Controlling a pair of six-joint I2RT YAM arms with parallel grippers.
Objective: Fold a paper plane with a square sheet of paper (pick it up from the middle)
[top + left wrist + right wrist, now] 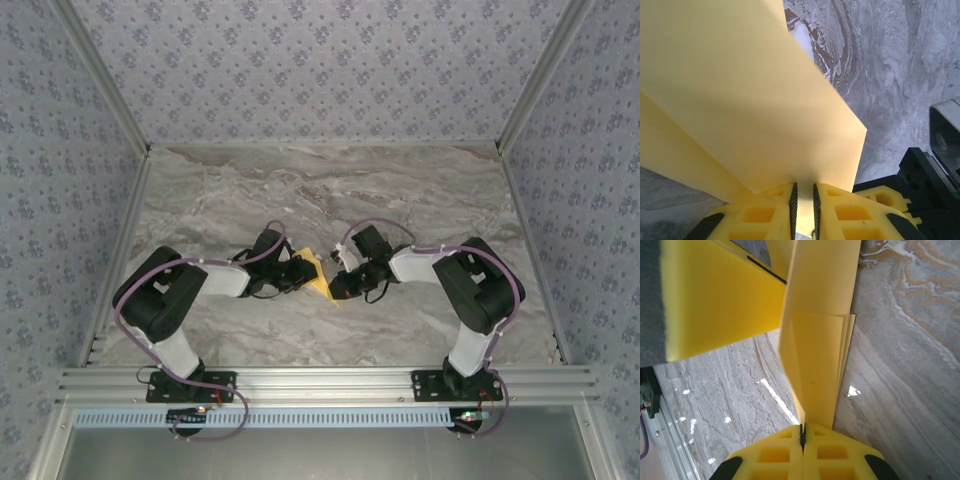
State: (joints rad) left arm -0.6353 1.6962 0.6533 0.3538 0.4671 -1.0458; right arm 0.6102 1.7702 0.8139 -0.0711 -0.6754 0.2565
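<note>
The mustard-yellow sheet of paper (320, 272), folded into layers, hangs above the middle of the table between both grippers. My left gripper (303, 272) comes at it from the left. In the left wrist view the left gripper (804, 200) is partly open around a strip of the paper (740, 90), which fans out wide above the pads. My right gripper (340, 283) meets it from the right. Seen from the right wrist, that gripper (802, 432) is shut tight on the folded paper's lower edge (820, 365). A left finger (720, 300) shows at the upper left.
The marble table (330, 190) stretches behind and to both sides. Patterned walls (320, 60) close in the back and sides. An aluminium rail (330, 382) carrying both arm bases runs along the near edge. The right gripper's black body (920, 175) sits close to the left fingers.
</note>
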